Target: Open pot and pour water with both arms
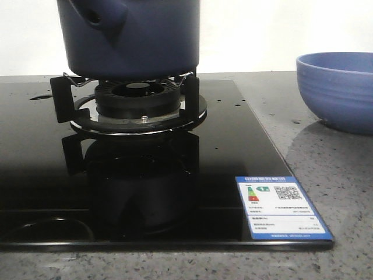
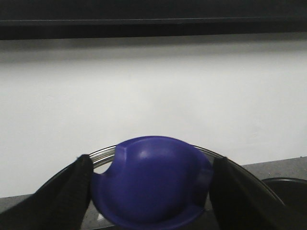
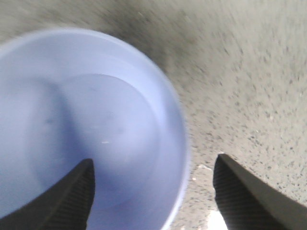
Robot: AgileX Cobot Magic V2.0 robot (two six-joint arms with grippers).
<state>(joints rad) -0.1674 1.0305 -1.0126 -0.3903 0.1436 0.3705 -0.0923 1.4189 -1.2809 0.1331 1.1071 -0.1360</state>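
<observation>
Navy-blue, matte pot (image 1: 131, 38) sits on the burner grate (image 1: 131, 96) of a black glass hob (image 1: 175, 175); stubby hollow handle with round hole faces the camera, left of centre. Periwinkle bowl (image 1: 338, 87) stands well apart on the speckled counter (image 1: 326, 169).

Left wrist view only: left gripper (image 2: 151, 191) fingers clamped either side of a blue domed knob (image 2: 151, 184) with a glass rim behind it.

Right wrist view only: right gripper (image 3: 153, 196) spread wide, holding nothing, above the bowl's near rim. Picture blurred.

Matt navy pot (image 1: 134, 41); glossy black glass hob (image 1: 116, 192); speckled stone counter (image 1: 344, 192); smooth ribbed bowl (image 1: 338, 87).
</observation>
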